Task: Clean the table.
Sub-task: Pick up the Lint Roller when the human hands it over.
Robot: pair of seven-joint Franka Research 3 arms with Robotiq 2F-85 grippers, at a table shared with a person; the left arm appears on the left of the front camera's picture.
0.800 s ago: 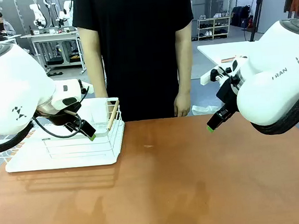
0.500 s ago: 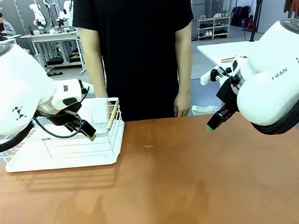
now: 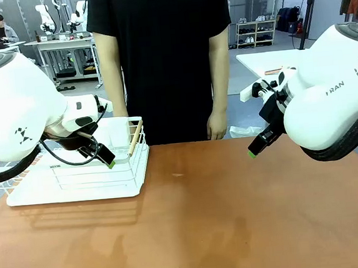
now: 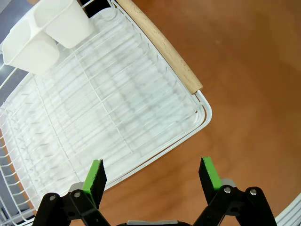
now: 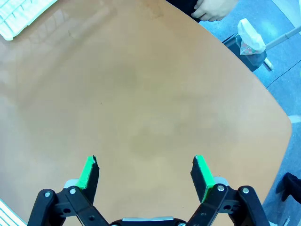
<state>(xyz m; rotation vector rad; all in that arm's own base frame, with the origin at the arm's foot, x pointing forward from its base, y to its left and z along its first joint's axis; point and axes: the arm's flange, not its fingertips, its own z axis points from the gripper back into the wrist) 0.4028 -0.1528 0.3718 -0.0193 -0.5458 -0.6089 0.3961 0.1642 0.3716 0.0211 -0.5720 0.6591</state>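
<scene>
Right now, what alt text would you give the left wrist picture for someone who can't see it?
The left arm's green-padded fingers stand open, holding nothing, above the corner of a white wire rack on the reddish-brown table. The rack has a wooden handle along one side and a white two-cup holder at its far end.

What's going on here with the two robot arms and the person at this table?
Nothing is being held right now. The left gripper hangs open above a corner of the white dish rack, which sits on the brown table on the robot's left side. A white cutlery holder is clipped in the rack's far corner. The right gripper hangs open over the table's right part. The person stands at the far edge with arms down, touching nothing.
</scene>
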